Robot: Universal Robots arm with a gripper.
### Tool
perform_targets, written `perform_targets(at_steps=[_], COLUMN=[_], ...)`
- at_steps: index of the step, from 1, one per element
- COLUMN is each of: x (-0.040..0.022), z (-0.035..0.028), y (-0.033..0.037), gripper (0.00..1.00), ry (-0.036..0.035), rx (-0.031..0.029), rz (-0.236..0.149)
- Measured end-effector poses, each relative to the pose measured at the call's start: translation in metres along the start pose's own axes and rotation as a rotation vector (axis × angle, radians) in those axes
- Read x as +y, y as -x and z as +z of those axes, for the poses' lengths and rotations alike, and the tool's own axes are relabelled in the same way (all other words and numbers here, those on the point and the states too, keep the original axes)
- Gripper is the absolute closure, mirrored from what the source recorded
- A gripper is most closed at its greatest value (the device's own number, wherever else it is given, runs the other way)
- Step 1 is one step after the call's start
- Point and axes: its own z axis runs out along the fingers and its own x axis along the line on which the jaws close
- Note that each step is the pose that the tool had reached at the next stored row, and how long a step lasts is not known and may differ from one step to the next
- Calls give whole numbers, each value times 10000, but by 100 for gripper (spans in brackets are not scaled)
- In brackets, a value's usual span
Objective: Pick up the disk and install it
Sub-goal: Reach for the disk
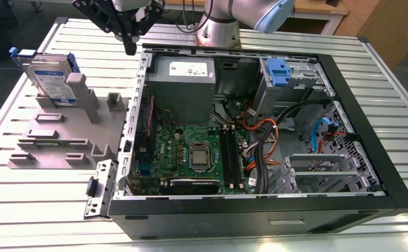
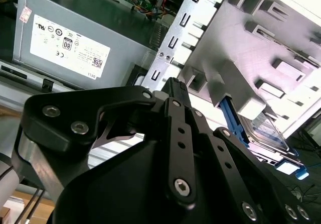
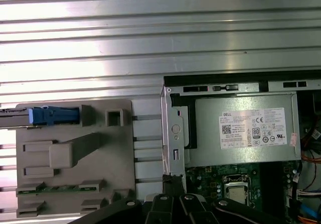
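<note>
Upper left in the exterior view, the disk point(image 1: 50, 79) stands on edge in the grey holder point(image 1: 57, 142), ungripped. To its right the gripper point(image 1: 130, 50) hangs empty, fingers together, beside the case point(image 1: 246, 218) wall. Lowered like this, it could strike that wall or topple the disk.

Light in the exterior view was bright and even, falling from overhead; the ribbed metal worktop point(image 1: 386, 79) shone pale, while the open computer case point(image 1: 260, 210) held a dimmer interior, soft shadow pooling under its walls. In the first wrist view the worktop's slats glared in white bands; detail there was lost. In the second wrist view the grey fixture point(image 2: 251, 48) washed out to white at its far end; the black claw point(image 2: 173, 86) stood dark, with only dull highlights on its screws.
</note>
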Motion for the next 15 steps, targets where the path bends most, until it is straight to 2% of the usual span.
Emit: perform_targets(at_steps=[8,15], x=[-3,-7], z=[-1,0], y=[-34,-93], gripper=[89,89], ry=[0,0], rx=[1,0], rz=[1,0])
